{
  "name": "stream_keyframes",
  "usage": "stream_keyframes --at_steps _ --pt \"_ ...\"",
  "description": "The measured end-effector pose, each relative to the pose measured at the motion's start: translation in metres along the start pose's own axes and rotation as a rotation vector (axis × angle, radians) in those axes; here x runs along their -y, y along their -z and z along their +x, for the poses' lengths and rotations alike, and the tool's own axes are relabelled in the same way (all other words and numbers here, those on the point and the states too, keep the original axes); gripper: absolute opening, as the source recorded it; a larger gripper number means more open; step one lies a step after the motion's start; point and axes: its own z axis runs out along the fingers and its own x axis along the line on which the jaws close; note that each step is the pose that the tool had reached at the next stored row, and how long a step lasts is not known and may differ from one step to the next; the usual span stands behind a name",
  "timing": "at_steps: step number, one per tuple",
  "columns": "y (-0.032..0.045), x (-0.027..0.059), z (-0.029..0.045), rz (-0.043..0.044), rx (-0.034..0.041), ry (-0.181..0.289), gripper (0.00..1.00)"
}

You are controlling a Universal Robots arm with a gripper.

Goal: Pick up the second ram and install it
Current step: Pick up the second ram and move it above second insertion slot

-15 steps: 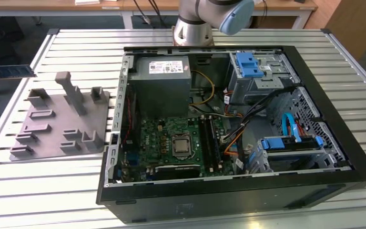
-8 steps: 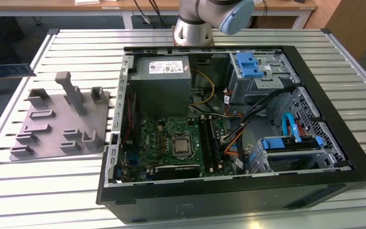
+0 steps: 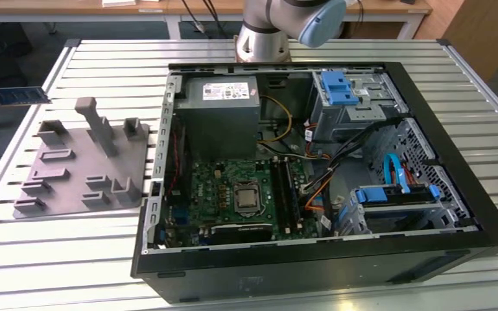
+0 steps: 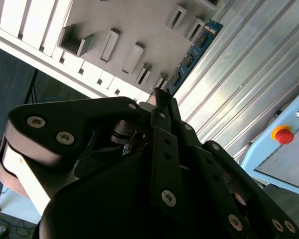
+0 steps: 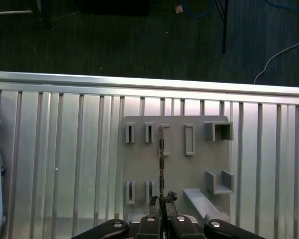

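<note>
Silver metal slats make up the table (image 3: 76, 253), and a dark floor (image 5: 114, 35) with cables lies past its edge. On the table sits an open black PC case (image 3: 318, 278). Inside it are a green board (image 3: 218, 188), a grey power box (image 3: 218, 123) with a white label (image 3: 223, 92) (I cannot make out its words), and bright blue latches (image 3: 340, 87). Beside the case, on the exterior view's left, lies a grey tray (image 3: 67, 139) with slots and posts. The arm (image 3: 266, 32) stands at the far side of the table.

The gripper (image 5: 162, 200) is pinched tight on the ram (image 5: 161, 154), a thin blue strip. In the first wrist view the ram shows edge-on, as a thin line over the tray. In the second wrist view the ram (image 4: 192, 52) sticks out from the gripper (image 4: 159, 97), and its small black chips show. In the exterior view the ram (image 3: 24, 96) hangs at the left edge, near the tray and well apart from the case. A red button (image 4: 283, 134) on a yellow ring sits on a pale blue box (image 4: 284, 159).
</note>
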Motion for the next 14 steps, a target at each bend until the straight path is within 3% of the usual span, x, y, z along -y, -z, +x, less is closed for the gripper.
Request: stream_keyframes --at_steps 14 --pt "0.0008 0.0311 0.0009 0.0001 0.0001 0.0 0.14"
